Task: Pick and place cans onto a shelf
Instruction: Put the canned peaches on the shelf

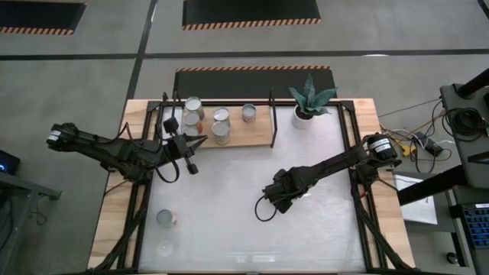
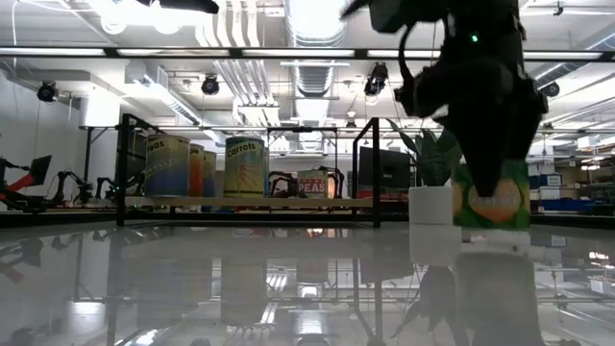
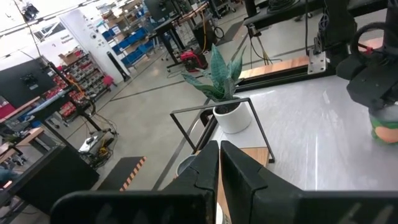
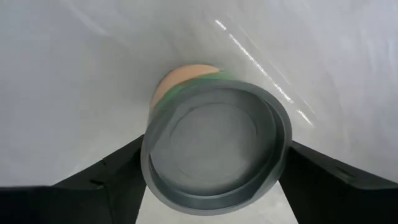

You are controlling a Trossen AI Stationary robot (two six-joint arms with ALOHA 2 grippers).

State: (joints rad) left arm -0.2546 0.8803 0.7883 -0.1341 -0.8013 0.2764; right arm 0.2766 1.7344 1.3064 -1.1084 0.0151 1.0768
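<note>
A can (image 4: 217, 152) with a green and orange label (image 2: 492, 202) is held upright just above the white table, right of the middle. My right gripper (image 1: 283, 195) covers it in the high view, one finger at each side of it (image 4: 217, 186). Several more cans (image 1: 221, 126) stand on the wooden shelf (image 1: 252, 134) at the far edge. Another can (image 1: 166, 218) stands near the table's left front. My left gripper (image 1: 191, 164) hovers shut and empty in front of the shelf's left end, also seen in its own wrist view (image 3: 219, 165). My right gripper holds the can from above, pointing down. Its two fingers (image 4: 106, 180) lie against opposite sides of the can's round wall (image 4: 148, 158), just below the top rim. The can is upright with its bottom just above the table.
A white pot with a spiky green plant (image 1: 309, 103) stands right of the shelf at the far edge. Black frame rails (image 1: 355, 153) run along the table's left and right sides. Open tabletop (image 1: 229, 229) lies between the two arms toward the near edge.
</note>
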